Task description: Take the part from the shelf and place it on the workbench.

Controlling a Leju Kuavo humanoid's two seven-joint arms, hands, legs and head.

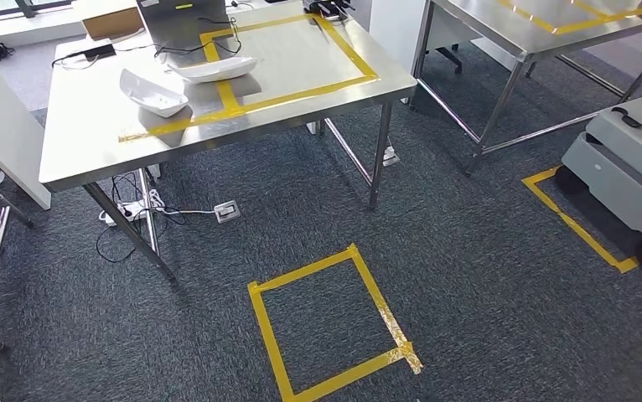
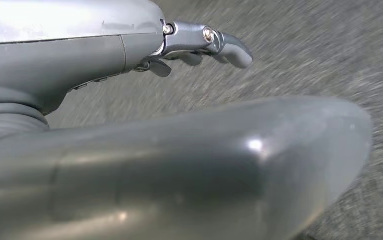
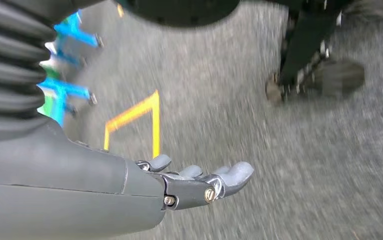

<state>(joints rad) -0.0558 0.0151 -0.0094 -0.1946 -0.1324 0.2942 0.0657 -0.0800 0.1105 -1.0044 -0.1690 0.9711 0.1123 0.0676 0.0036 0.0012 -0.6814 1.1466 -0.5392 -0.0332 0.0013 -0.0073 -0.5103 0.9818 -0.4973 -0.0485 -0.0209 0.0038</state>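
Parts [image 1: 153,92] lay on the workbench [image 1: 83,142]; left hand [image 2: 204,47] and right hand [image 3: 199,182] hung loose, holding nothing; fetching another likely came next.

No legible text, labels, brands or numbers anywhere I look: nothing readable on my bench [image 1: 91,126], the cardboard box [image 1: 110,18] or the floor.

Head view is bright, evenly lit and sharp; the steel table [image 1: 91,126] shows soft glare. Both wrist views are motion-blurred across the carpet [image 3: 304,165], with close foreground parts out of focus.
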